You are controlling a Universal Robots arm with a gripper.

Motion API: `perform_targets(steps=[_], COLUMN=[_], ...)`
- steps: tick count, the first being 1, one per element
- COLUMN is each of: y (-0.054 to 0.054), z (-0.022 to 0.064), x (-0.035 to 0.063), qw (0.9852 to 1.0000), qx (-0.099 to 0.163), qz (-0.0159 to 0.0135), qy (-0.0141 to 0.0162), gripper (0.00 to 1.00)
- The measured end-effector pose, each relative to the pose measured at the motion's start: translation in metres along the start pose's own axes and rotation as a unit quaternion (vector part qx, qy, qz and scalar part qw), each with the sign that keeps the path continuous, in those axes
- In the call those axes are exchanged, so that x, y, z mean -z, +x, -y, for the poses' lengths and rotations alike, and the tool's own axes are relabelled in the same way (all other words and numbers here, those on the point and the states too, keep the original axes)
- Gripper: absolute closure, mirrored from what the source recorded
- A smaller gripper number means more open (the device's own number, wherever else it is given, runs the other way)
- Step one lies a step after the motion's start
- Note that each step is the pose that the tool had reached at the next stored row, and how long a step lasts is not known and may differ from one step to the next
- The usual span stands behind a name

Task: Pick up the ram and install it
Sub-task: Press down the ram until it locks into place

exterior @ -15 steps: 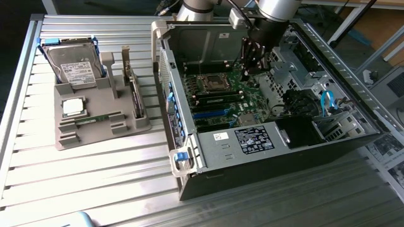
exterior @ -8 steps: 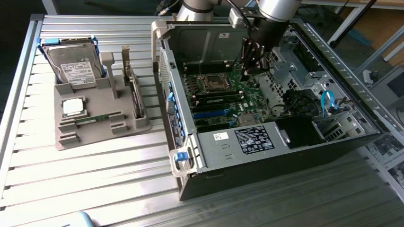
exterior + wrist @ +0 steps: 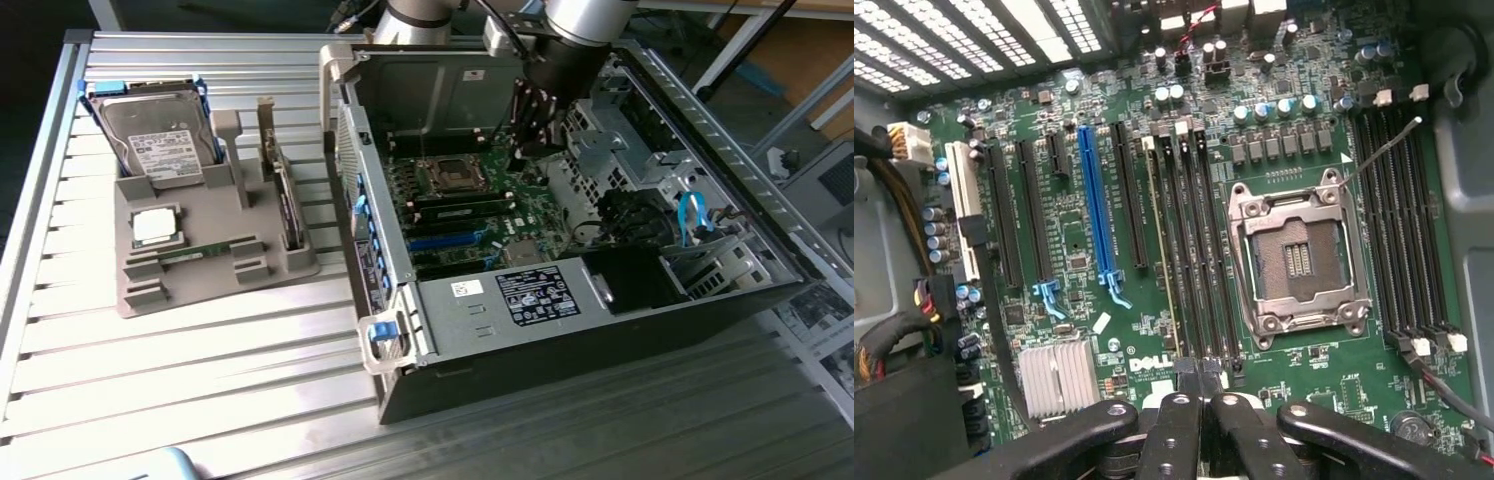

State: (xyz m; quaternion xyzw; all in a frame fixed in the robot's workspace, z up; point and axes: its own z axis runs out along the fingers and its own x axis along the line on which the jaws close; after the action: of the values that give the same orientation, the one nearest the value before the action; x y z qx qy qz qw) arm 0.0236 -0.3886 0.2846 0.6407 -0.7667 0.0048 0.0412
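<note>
The end effector [image 3: 1199, 400] is inside the open computer case [image 3: 400, 330], above the motherboard [image 3: 481, 215] and near the memory slots [image 3: 1199, 260] beside the empty CPU socket [image 3: 1299, 250]. Its fingers are closed together; in the wrist view the tips meet with no visible gap. Whether a thin board edge is pinched between them cannot be made out.

One ram stick [image 3: 200, 254] lies flat in the grey holder [image 3: 214, 270] on the bench [image 3: 160, 400], towards the exterior view's left, well apart from the arm. In the wrist view a thin edge-on strip with a gold-coloured rim [image 3: 1162, 250] stands along the first of the black slots by the socket; judged likely a seated or part-seated module, but not confirmed.

Risks, as judged:
- If that module is only part-seated, pressure from closed fingers off its centre could tilt it and leave one end proud of the slot.
- Closed fingertips close to the board could strike capacitors or slot latches if the descent is misaligned.
- The raised metal socket lever crosses the slots on the far side of the socket and could snag.

Obscured items: slot latch positions are not readable; in the exterior view the arm hides the slot area beneath it
</note>
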Motion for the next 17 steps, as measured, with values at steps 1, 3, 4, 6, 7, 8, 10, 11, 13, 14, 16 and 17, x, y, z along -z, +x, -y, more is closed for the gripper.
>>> perform_targets(steps=[1,3,4,6,7,8,10,11,13,14,16,17], y=[0.0,0.0,0.0,0.0,0.0,0.0,0.0,0.0,0.0,0.0,0.0,0.0], z=[0.0,0.0,0.0,0.0,0.0,0.0,0.0,0.0,0.0,0.0,0.0,0.0], x=[0.0,0.0,0.0,0.0,0.0,0.0,0.0,0.0,0.0,-0.0001,0.0,-0.0001], qw=[1.0,1.0,0.9999,0.9997,0.9996,0.9995,0.9992,0.9991,0.9989,0.9988,0.9985,0.9983], qx=[-0.003,-0.01,-0.015,-0.023,-0.029,-0.033,-0.039,-0.042,-0.047,-0.049,-0.055,-0.057], qz=[0.0001,0.0004,0.0007,0.001,0.0013,0.0014,0.0017,0.0019,0.0021,0.0023,0.0025,0.0026], qy=[-0.0002,-0.0007,-0.0011,-0.0016,-0.002,-0.0023,-0.0027,-0.0029,-0.0033,-0.0034,-0.0038,-0.004], gripper=[0.89,0.89,0.89,0.89,0.89,0.89,0.89,0.89,0.89,0.89,0.89,0.89])
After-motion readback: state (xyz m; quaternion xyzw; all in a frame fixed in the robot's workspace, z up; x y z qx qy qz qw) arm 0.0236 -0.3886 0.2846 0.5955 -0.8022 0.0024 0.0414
